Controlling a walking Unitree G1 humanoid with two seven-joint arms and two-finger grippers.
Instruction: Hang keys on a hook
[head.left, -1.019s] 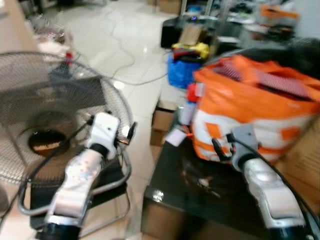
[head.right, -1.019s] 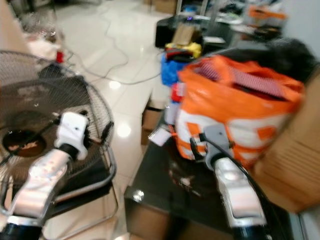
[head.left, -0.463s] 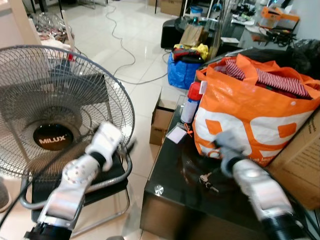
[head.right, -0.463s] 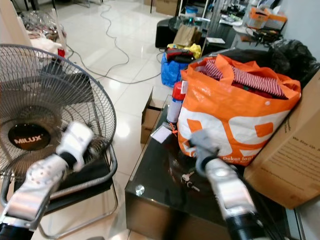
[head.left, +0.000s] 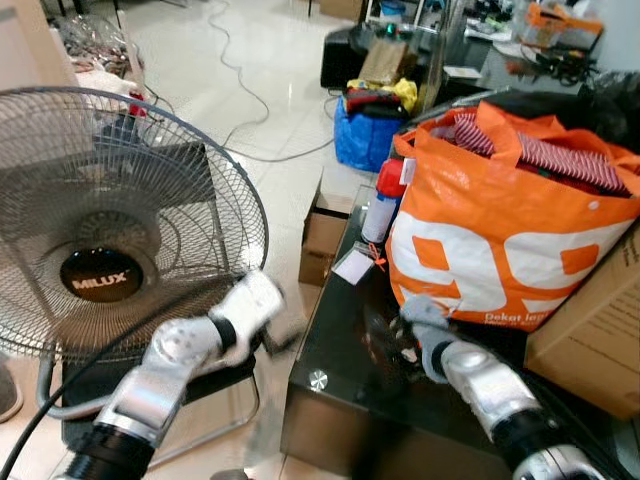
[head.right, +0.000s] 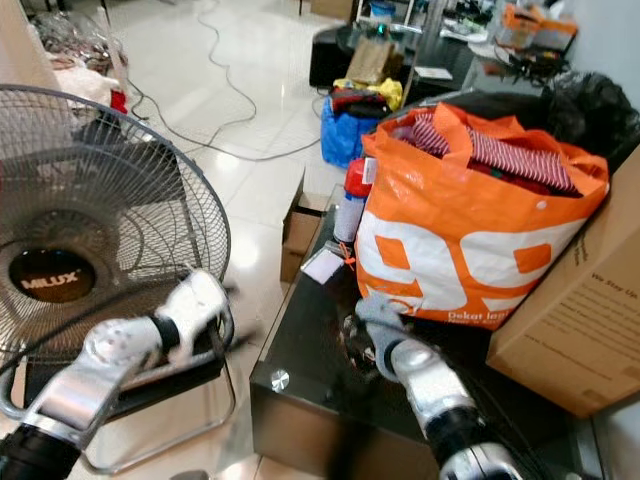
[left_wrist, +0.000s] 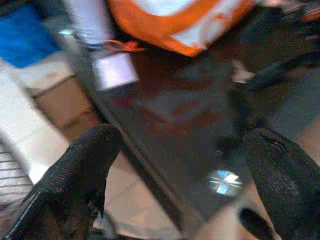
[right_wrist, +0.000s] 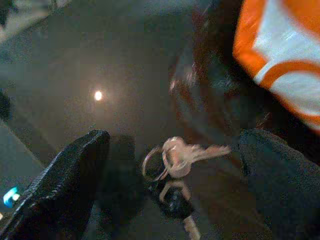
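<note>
Reaching down at lower centre, the right gripper (right_wrist: 170, 165) spreads its fingers above the silver keys (right_wrist: 175, 159) on the glossy black surface (head.left: 340, 330), not yet positioned to pinch; the left gripper (left_wrist: 175, 170) hangs unclenched beside it.

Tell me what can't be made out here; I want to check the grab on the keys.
- Keys on the black table: in both eye views the right gripper and its wrist cover them.
- Key shapes: blurred and dim in the right wrist view.
- Left gripper: motion-blurred in the eye views.
- Hook: cannot be made out.
</note>
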